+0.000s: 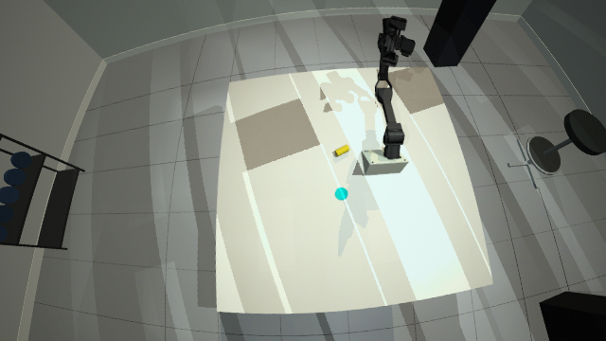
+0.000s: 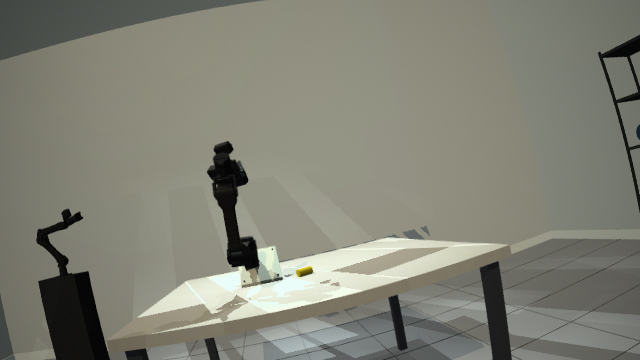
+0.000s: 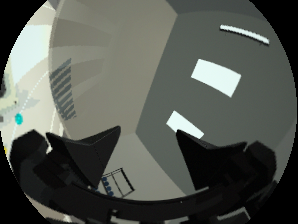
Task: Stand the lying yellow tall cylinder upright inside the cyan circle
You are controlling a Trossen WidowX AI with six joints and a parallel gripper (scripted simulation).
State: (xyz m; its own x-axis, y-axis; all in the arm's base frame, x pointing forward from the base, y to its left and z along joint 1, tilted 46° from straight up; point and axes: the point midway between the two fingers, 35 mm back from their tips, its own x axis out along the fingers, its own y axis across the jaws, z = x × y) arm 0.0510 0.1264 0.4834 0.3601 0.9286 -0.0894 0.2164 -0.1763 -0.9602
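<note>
The yellow tall cylinder (image 1: 342,151) (image 2: 304,271) lies on its side on the table, beside the arm's base. A sliver of yellow shows at the left edge of the wrist view. The cyan circle (image 1: 341,193) (image 3: 19,119) is a flat disc on the table with nothing standing on it; I cannot make it out in the exterior view. My gripper (image 3: 148,131) is open, with nothing between its fingers. It is raised high at the end of the upright arm, well away from the cylinder and the circle, with the wrist view facing wall and ceiling.
The pale base block (image 1: 384,166) (image 2: 270,262) of the arm stands on the table (image 1: 284,237) (image 2: 400,265), to the right of the cylinder and circle in the top view. Off the table are a dark pedestal (image 2: 72,315) carrying another arm, a round stool (image 1: 586,132) and a rack with blue balls.
</note>
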